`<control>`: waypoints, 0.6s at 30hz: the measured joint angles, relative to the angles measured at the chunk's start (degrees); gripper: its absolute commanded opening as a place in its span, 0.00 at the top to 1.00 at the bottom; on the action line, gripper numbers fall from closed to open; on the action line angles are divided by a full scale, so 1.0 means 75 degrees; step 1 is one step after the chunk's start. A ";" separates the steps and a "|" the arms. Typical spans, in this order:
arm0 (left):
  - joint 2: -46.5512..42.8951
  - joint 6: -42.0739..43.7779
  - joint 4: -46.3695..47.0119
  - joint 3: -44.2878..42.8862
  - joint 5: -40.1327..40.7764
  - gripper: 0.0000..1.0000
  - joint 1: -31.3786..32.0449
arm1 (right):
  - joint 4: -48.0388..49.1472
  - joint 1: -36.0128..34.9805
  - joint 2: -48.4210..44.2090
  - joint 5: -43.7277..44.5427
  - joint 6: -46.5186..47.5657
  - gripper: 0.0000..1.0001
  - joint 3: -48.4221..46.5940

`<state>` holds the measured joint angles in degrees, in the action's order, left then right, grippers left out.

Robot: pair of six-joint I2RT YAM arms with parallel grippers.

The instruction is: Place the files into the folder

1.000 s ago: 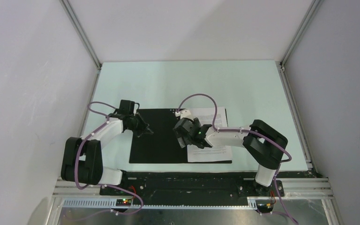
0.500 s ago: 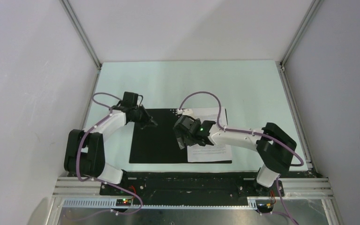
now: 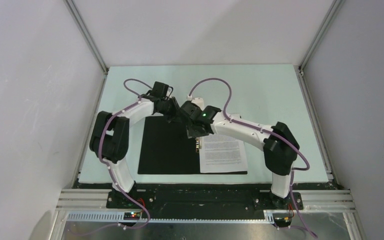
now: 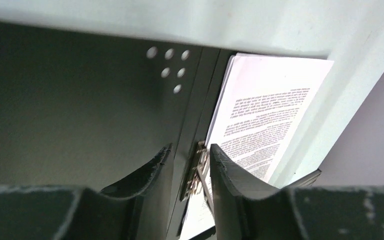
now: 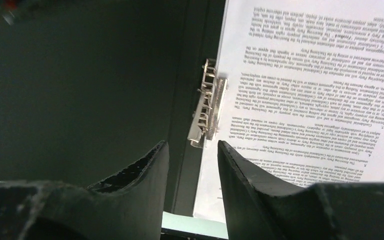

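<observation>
The folder (image 3: 167, 150) lies open and flat on the table, black inside facing up. The files (image 3: 222, 152), white printed sheets, rest on its right half beside the spine. A metal clip (image 5: 207, 105) sits at the spine over the sheets' left edge. My left gripper (image 3: 180, 114) hangs over the folder's far edge near the spine, jaws partly open and empty; through its gap I see the clip (image 4: 196, 170) and the files (image 4: 265, 110). My right gripper (image 3: 194, 135) is just right of it above the spine, open and empty, with the files (image 5: 305, 90) beyond.
The pale green table (image 3: 260, 95) is enclosed by white walls with metal rails (image 3: 87, 37) at the corners. The two arms meet close together above the folder's far edge. Several small holes (image 4: 170, 62) mark the folder's inside near the spine.
My left arm swung from the folder's left edge to its far edge by the spine, and its jaws parted. My right gripper rose above the spine and narrowed its jaws.
</observation>
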<state>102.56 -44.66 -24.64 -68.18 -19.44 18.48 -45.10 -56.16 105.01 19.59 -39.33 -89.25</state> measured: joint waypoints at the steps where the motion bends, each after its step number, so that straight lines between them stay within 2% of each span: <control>1: 0.0189 0.0035 -0.0003 -0.0195 -0.0041 0.60 0.0041 | -0.0082 -0.0003 0.0178 0.0009 -0.0015 0.55 -0.0047; 6: 0.1037 0.0227 0.0023 -0.0787 -0.0312 0.60 0.0498 | -0.0440 -0.0023 0.0577 0.0009 -0.0020 0.55 -0.0050; 11: 0.1632 0.0303 -0.0023 -0.0854 -0.0513 0.62 0.1008 | -0.0431 -0.0041 0.0609 0.0012 -0.0017 0.55 -0.0050; 18: 0.1600 0.0041 0.0178 -0.0586 -0.0571 0.67 0.1300 | -0.0379 -0.0047 0.0796 0.0044 -0.0015 0.59 -0.0050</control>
<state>114.56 -44.36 -23.31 -72.58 -23.73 28.23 -47.94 -56.51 110.98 19.92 -39.44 -89.62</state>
